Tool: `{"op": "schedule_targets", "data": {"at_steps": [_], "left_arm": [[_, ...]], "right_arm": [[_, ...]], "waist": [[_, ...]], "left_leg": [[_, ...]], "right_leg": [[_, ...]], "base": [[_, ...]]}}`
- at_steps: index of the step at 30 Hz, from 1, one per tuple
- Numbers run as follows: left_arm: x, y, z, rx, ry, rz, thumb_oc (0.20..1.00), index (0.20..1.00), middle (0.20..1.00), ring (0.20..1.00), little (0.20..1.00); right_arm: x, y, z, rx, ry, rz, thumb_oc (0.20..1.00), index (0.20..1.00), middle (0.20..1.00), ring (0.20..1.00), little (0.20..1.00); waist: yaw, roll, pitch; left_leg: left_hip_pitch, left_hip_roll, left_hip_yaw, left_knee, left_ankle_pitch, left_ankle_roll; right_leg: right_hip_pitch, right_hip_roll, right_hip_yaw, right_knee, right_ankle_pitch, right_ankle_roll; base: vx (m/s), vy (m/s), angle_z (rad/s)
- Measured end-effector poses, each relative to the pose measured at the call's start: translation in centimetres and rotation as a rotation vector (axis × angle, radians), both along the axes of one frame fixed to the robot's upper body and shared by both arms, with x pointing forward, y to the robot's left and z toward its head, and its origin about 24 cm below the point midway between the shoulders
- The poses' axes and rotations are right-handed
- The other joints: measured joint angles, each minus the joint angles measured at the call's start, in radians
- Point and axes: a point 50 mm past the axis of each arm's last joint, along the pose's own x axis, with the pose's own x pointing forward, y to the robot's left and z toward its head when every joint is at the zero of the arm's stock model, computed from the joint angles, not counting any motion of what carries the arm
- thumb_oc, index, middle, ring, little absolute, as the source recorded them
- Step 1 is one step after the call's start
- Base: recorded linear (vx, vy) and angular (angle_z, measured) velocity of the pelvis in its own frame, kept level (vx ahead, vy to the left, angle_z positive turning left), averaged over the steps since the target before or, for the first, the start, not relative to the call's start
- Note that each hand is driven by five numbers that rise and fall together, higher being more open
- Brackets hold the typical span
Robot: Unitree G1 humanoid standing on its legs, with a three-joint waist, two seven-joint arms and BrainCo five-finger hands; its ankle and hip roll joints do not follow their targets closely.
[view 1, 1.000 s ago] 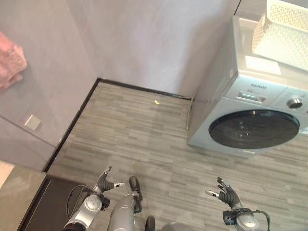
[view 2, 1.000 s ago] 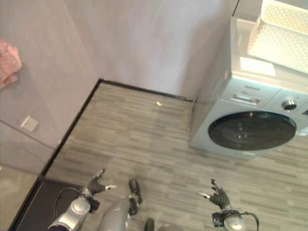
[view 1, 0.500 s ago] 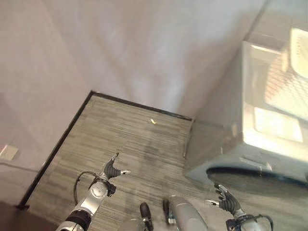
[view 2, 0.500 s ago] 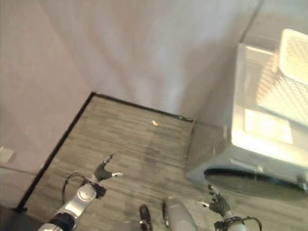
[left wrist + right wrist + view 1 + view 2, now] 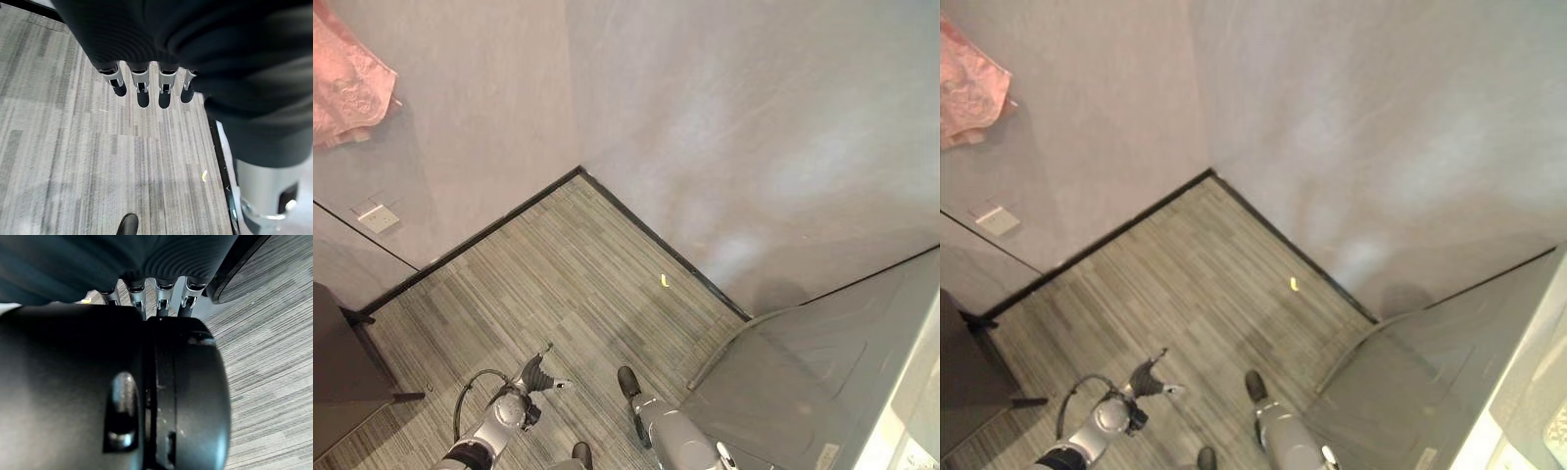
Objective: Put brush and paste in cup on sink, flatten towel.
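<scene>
Open floor (image 5: 558, 284), walls (image 5: 724, 127), washing machine (image 5: 803, 392) right

The left hand (image 5: 146, 85) is hanging above the grey striped floor (image 5: 73, 161), its fingers (image 5: 143, 93) reaching straight out in a row with nothing held. A small yellow scrap (image 5: 204, 175) is lying on the floor at about two o'clock from the fingertips, just beside the black skirting strip (image 5: 221, 161).
</scene>
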Motion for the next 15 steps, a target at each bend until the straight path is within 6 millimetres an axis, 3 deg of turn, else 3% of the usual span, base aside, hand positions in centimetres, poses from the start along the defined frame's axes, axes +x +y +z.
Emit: {"op": "schedule_targets", "data": {"at_steps": [5, 11, 13, 15], "left_arm": [[-0.4, 0.0, -0.2, -0.004, 0.011, 0.006, 1.000, 1.000, 1.000, 1.000, 1.000], [-0.5, 0.1, -0.1, -0.056, -0.029, 0.105, 1.000, 1.000, 1.000, 1.000, 1.000], [-0.9, 0.3, 0.0, -0.089, -0.048, 0.150, 1.000, 1.000, 1.000, 1.000, 1.000], [-0.9, 0.3, 0.0, -0.115, -0.061, 0.183, 1.000, 1.000, 1.000, 1.000, 1.000]], "right_arm": [[-0.5, 0.1, -0.2, -0.001, 0.018, 0.004, 1.000, 1.000, 1.000, 1.000, 1.000], [-0.8, 1.0, -0.7, -0.006, 0.019, -0.075, 1.000, 1.000, 1.000, 1.000, 1.000], [-0.9, 1.2, -0.8, -0.006, 0.020, -0.104, 1.000, 1.000, 1.000, 1.000, 1.000], [-0.8, 1.1, -0.7, -0.015, 0.005, -0.120, 1.000, 1.000, 1.000, 1.000, 1.000]], "waist": [[0.002, 0.008, 0.005], [0.009, 0.016, 0.010], [0.007, 0.019, 0.011], [0.026, 0.020, 0.035]], "left_leg": [[0.005, -0.002, -0.024, -0.074, 0.047, -0.011], [0.016, 0.004, -0.089, -0.121, 0.081, -0.018], [-0.004, -0.001, -0.101, -0.083, 0.077, -0.029], [-0.156, -0.027, -0.054, 0.192, 0.048, -0.078]], "right_leg": [[0.013, -0.027, -0.043, -0.072, 0.047, -0.025], [0.031, -0.036, -0.098, -0.084, 0.035, -0.022], [0.039, -0.038, -0.103, -0.080, 0.015, -0.027], [-0.002, -0.012, -0.128, 0.099, -0.116, -0.032]], "base": [[0.06, -0.037, 0.18], [0.04, -0.077, 0.30], [-0.02, -0.092, 0.28], [0.06, -0.120, 0.29]]}}
